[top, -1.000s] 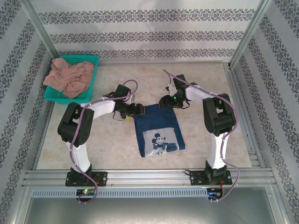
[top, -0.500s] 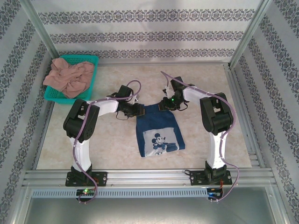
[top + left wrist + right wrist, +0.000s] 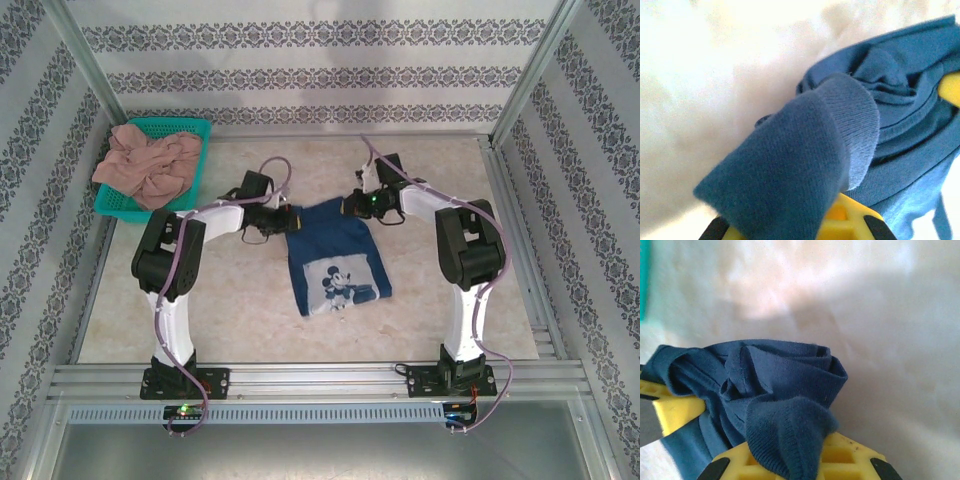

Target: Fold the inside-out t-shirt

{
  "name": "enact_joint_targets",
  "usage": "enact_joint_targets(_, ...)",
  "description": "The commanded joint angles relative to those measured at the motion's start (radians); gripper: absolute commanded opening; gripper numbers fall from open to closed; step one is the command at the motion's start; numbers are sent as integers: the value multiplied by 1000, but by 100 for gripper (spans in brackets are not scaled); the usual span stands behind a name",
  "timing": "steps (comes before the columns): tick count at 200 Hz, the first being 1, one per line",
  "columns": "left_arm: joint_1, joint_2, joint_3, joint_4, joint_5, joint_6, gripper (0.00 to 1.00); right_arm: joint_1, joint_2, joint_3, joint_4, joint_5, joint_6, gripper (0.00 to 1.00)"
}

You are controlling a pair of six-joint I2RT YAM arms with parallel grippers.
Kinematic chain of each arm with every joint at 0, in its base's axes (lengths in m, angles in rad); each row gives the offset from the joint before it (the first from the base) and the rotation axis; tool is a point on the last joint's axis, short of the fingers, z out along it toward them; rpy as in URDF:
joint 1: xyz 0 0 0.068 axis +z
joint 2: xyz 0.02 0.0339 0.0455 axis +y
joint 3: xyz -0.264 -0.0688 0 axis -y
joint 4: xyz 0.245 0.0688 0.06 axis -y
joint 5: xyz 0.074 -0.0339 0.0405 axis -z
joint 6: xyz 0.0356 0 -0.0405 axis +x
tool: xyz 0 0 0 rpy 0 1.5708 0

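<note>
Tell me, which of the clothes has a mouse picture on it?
The blue t-shirt on the table. The pink cloth is bunched up in the green basket and shows no picture.

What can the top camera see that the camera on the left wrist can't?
Top view: the green basket holding a pinkish cloth, and the cartoon print on the t-shirt. Left wrist view: the shirt's knit up close, bunched over that arm's yellow fingers. Both: the blue t-shirt lying on the pale table.
</note>
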Motion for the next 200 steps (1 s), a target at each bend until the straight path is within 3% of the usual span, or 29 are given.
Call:
enact_joint_targets(1,45,-47,161,38,-9,56,0,-31,-80,111,183,-60,98,0)
enact_joint_targets(39,63,-43,450,-73,0,107,0,-49,-132,293,204,-46,105,0)
enact_joint_targets(61,61,-80,466,-96,21,116,0,-44,-198,268,219,-51,69,0)
enact_joint_targets(110,12,-297,40,64,64,103,0,17,-442,-198,313,6,10,0)
enact_joint_targets(153,-160,-545,-421,193,11,9,0,134,-774,-742,417,134,116,0)
enact_joint_targets(178,-209,-608,-537,200,-34,-41,0,194,-888,-886,390,240,172,0)
enact_joint_targets(200,-213,-572,-556,203,-37,-45,0,192,-881,-901,341,298,180,0)
